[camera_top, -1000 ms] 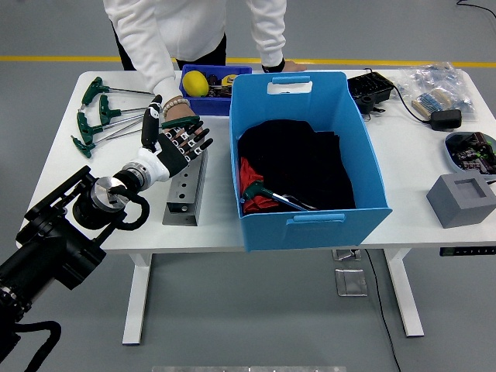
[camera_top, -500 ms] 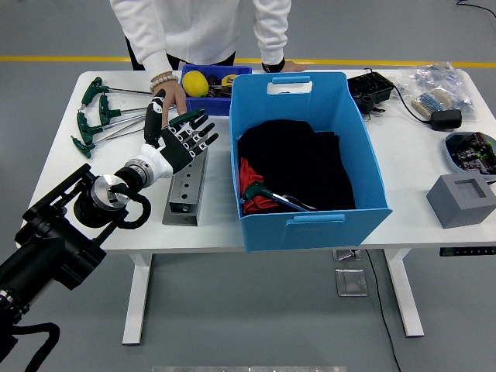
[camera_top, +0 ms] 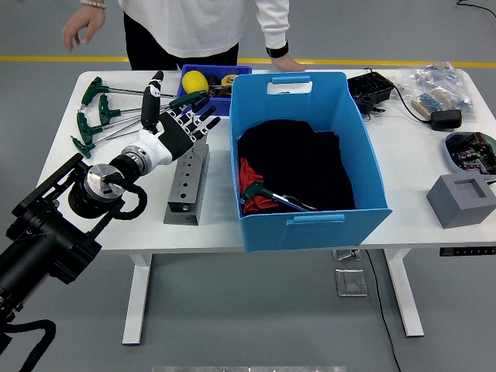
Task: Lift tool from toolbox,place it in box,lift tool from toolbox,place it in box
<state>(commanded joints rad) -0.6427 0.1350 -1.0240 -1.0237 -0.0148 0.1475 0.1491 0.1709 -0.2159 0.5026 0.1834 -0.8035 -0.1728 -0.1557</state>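
Black and white, the robot's left hand (camera_top: 177, 128) hovers with fingers spread around a green-handled T-wrench, just left of the large blue plastic box (camera_top: 306, 155), probably reaching toward the small dark-blue tool tray (camera_top: 203, 87) behind it. Below the hand one grey metal block (camera_top: 186, 184) lies on the white bench (camera_top: 411, 178). Four green-handled T-wrenches (camera_top: 93, 112) lie further left of the box; inside it one green-handled tool (camera_top: 267, 195) rests on black cloth.

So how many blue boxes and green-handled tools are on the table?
Blue plastic boxes: 2, the big bin and the small tray.
Green T-handle wrenches at the table's left: 4, plus 1 green-handled tool in the big bin.
Total: 7.
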